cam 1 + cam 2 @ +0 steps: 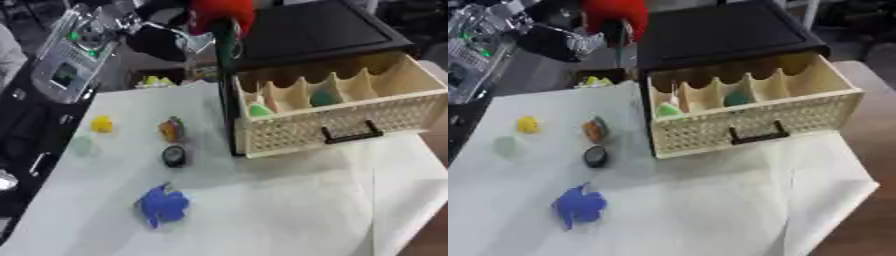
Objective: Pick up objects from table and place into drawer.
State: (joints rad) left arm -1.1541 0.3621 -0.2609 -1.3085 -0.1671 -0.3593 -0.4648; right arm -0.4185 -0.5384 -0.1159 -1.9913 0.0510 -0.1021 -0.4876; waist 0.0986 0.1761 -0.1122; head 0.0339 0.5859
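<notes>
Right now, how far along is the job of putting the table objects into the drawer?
Partly done. The open drawer already holds a green piece and a teal piece in its compartments. A robot hand, raised left of the cabinet, has a red object above it. Left on the table: a yellow piece, an orange one, a dark round one and a blue one.

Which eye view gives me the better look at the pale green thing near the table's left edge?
The right eye view: the pale green thing sits clear of the table's edge, just below the yellow object. In the left eye view it is fainter and lies closer to the dark clutter along that edge. Neither view shows what it is.
</notes>
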